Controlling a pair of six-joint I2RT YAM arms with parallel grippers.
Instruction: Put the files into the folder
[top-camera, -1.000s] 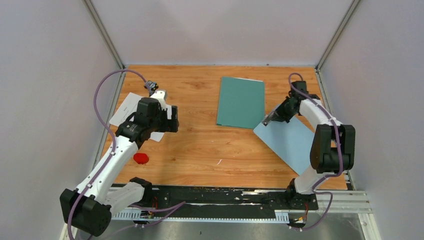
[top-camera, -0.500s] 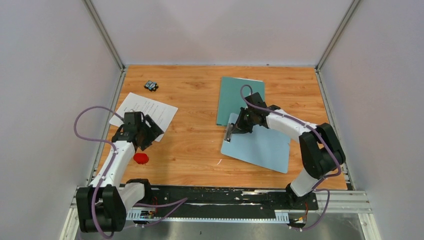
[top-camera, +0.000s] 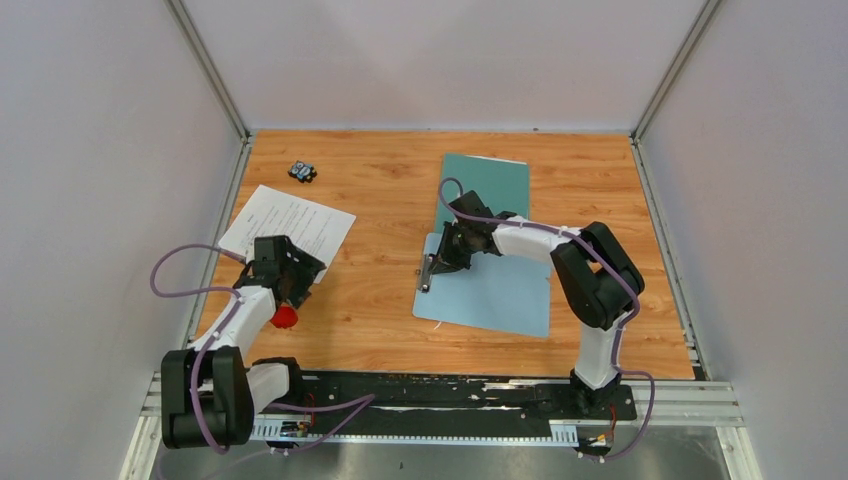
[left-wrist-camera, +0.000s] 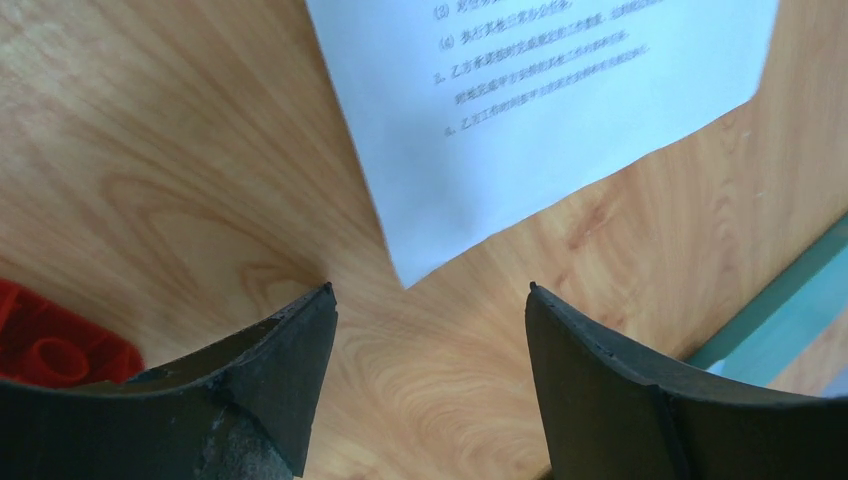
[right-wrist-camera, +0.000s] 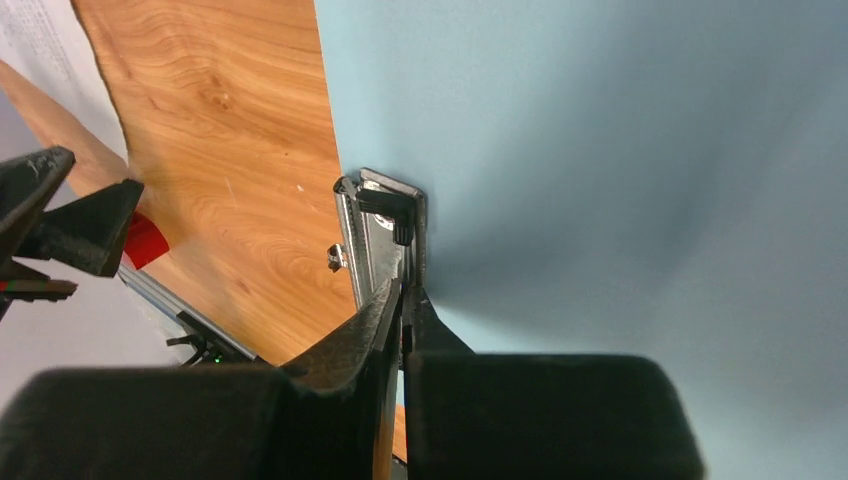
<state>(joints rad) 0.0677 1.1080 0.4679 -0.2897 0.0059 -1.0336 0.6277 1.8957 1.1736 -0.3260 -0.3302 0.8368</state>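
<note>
Left gripper stands wide open and holds nothing, its jaws straddling the near corner of the files, which lie flat at about 9 o'clock on the table. A red piece sits just beside that gripper at its 7 o'clock.

Right gripper is closed tight, tips touching the metal clip of the light blue clipboard. I cannot tell whether a thin edge is pinched.

The folder lies shut at about 12 o'clock, with the clipboard at its 6 o'clock. The two seem to overlap there, though the arm hides the seam.

My reading is that the step in hand is taking the sheet by its corner. Come down low and square to that corner, press lightly and draw it toward 6 o'clock so the paper bows up between the fingers (flat paper gives no edge to bite). Close only once it rises, keeping off the red piece.
</note>
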